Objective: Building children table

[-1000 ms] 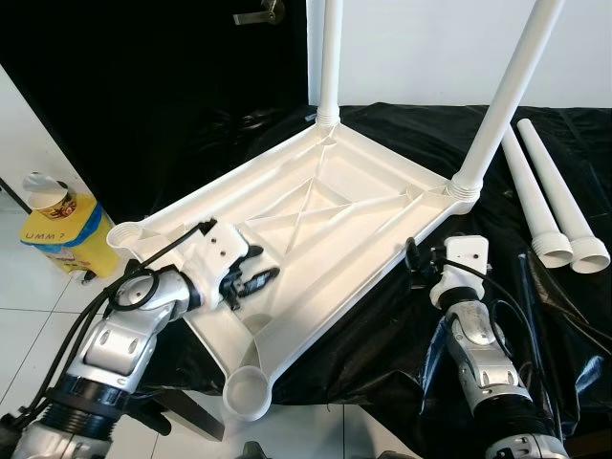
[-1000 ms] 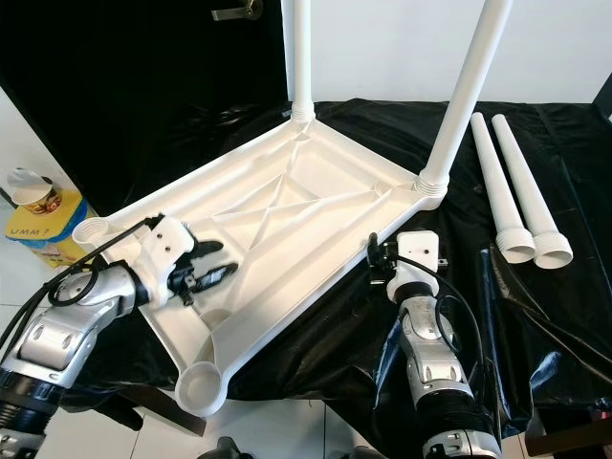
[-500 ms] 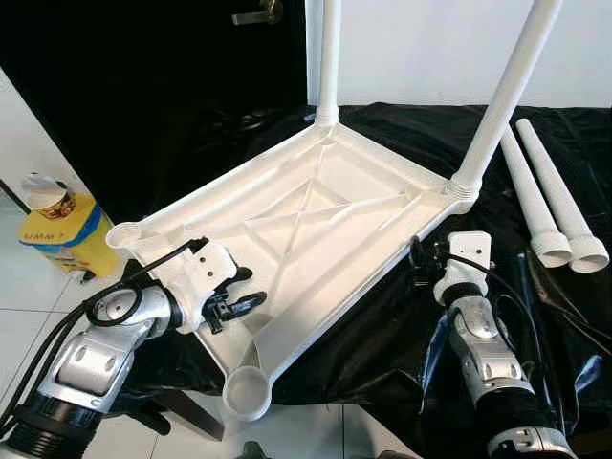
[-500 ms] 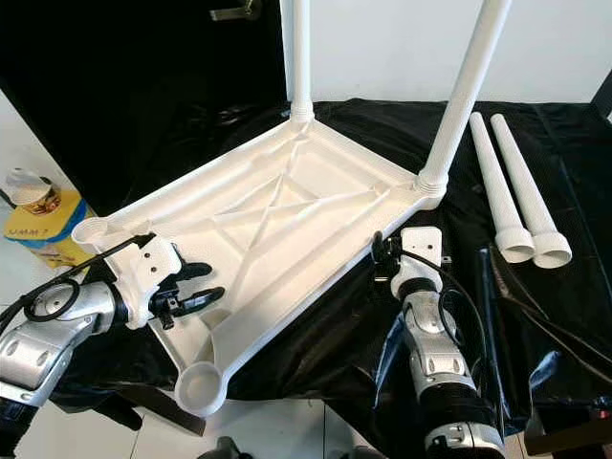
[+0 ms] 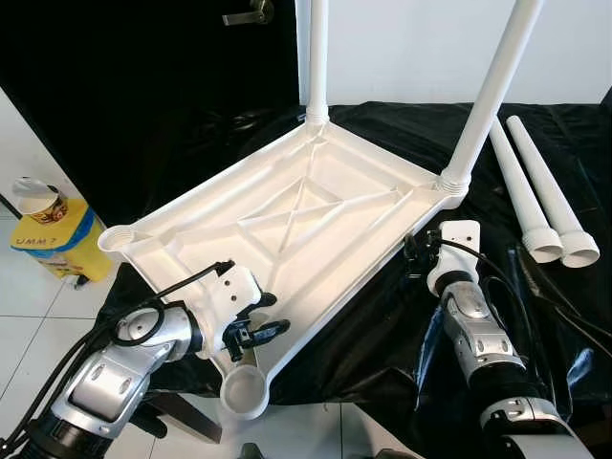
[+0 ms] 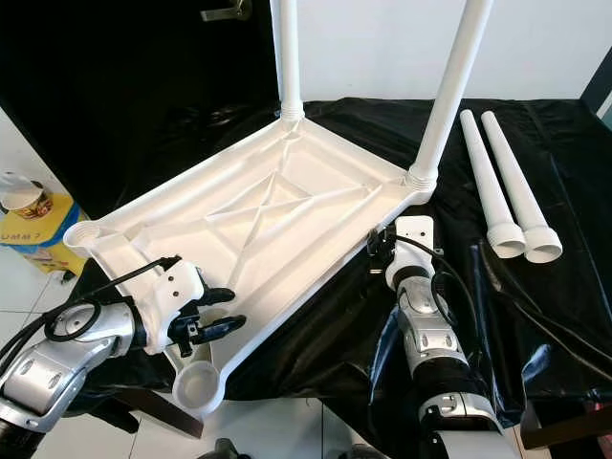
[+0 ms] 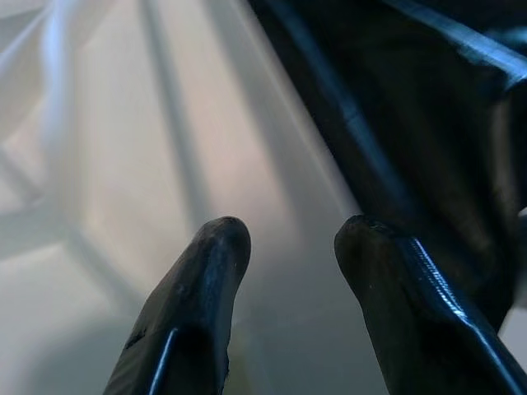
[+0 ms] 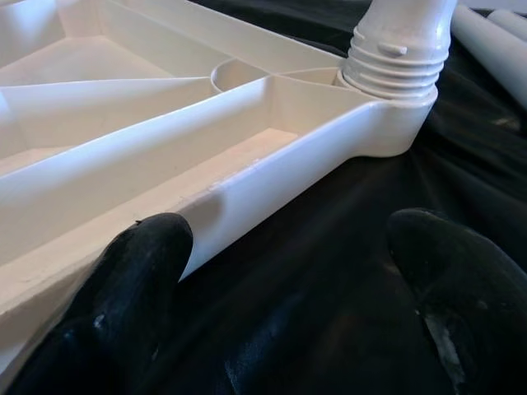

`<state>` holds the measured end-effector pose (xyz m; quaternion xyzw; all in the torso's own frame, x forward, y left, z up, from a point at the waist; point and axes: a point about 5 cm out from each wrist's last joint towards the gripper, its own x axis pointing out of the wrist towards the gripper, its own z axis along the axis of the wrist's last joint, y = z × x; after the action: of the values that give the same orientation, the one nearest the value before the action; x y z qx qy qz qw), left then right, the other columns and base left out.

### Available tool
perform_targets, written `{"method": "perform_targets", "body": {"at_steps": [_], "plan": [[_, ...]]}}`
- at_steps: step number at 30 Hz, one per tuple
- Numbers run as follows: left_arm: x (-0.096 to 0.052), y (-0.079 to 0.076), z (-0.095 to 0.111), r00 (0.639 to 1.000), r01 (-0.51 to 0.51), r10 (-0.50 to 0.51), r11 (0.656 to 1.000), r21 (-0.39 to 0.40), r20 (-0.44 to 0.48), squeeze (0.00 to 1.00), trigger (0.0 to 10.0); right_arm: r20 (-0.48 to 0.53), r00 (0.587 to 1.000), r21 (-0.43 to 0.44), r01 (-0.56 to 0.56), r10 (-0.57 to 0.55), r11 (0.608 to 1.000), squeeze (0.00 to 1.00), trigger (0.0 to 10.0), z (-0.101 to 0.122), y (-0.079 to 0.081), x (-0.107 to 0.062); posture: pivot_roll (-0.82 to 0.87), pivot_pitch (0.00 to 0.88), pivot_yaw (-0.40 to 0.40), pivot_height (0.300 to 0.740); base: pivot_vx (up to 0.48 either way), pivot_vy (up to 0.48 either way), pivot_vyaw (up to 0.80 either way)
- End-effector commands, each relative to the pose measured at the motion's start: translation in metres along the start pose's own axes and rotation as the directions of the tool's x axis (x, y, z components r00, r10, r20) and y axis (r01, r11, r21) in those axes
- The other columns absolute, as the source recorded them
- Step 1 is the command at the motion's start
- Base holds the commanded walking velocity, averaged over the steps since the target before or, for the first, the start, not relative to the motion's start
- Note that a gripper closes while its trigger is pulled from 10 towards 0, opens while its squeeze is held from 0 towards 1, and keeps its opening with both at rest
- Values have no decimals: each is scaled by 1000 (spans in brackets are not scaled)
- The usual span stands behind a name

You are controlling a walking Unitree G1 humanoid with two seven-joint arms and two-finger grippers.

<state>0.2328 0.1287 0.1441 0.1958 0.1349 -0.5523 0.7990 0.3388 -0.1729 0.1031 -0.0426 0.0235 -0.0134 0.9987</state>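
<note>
Two legs (image 5: 535, 206) unfitted beside upturned tabletop (image 5: 287, 220). Left gripper (image 5: 256, 330) parted, empty, at near rim; right gripper (image 8: 288, 271) wide, empty — nudge risks sliding tabletop off black sheet (image 5: 382, 316).

A black sheet (image 5: 382, 316) covers the work table; white tiles (image 5: 29, 306) at nine o'clock, white wall (image 5: 402, 48) at twelve.

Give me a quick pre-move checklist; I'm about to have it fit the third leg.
1. Upside-down white plastic tabletop on black sheet: ok.
2. Two white legs upright in far corners: ok.
3. Near corner socket vacant: ok.
4. Two loose white tube legs beside tabletop: ok.
5. Left gripper open, holding nothing: ok.
6. Right gripper open at tabletop's edge: ok.
</note>
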Motion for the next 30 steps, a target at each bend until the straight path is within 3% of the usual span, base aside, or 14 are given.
{"method": "perform_targets", "body": {"at_steps": [1, 10, 18, 20, 23, 25, 27, 28, 29, 30], "plan": [[8, -13, 4, 996, 84, -84, 996, -17, 18, 0, 10000, -4, 998, 0, -56, 56, 998, 0, 10000, 4, 9, 7, 14, 57, 2, 740, 0, 0, 0], [30, -27, 16, 990, 113, -108, 992, -49, 86, 0, 10000, 13, 991, -26, -130, 131, 991, 0, 10000, 18, 16, 22, 17, 61, 6, 740, 0, 0, 0], [39, -25, 26, 988, 82, -73, 994, -68, 136, 0, 10000, 28, 992, -29, -123, 124, 992, 0, 10000, 22, 15, 25, 21, 49, 2, 740, 0, 0, 0], [35, -15, 29, 990, 27, -19, 998, -53, 140, 0, 10000, 44, 994, -26, -97, 98, 995, 0, 10000, 23, 11, 26, 23, 53, 1, 740, 0, 0, 0], [35, -15, 29, 990, 27, -19, 998, -53, 140, 0, 10000, 44, 994, -26, -97, 98, 995, 0, 10000, 23, 11, 26, 23, 53, 1, 740, 0, 0, 0], [17, 9, 21, 992, -90, 91, 996, -20, 84, 0, 10000, 51, 996, -20, -65, 66, 998, 0, 10000, 21, 6, 24, 23, 59, 1, 740, 0, 0, 0], [17, 9, 21, 992, -90, 91, 996, -20, 84, 0, 10000, 51, 996, -20, -65, 66, 998, 0, 10000, 21, 6, 24, 23, 59, 1, 740, 0, 0, 0], [8, 19, 17, 989, -137, 137, 991, -7, 52, 0, 10000, 50, 997, -16, -57, 58, 998, 0, 10000, 19, 4, 22, 23, 60, 1, 740, 0, 0, 0], [8, 19, 17, 989, -137, 137, 991, -7, 52, 0, 10000, 50, 997, -16, -57, 58, 998, 0, 10000, 19, 4, 22, 23, 60, 1, 740, 0, 0, 0], [-6, 32, 7, 979, -199, 201, 979, 44, -29, 0, 10000, 50, 997, -14, -54, 54, 998, 0, 10000, 17, 4, 20, 26, 63, 0, 740, 0, 0, 0]]}}
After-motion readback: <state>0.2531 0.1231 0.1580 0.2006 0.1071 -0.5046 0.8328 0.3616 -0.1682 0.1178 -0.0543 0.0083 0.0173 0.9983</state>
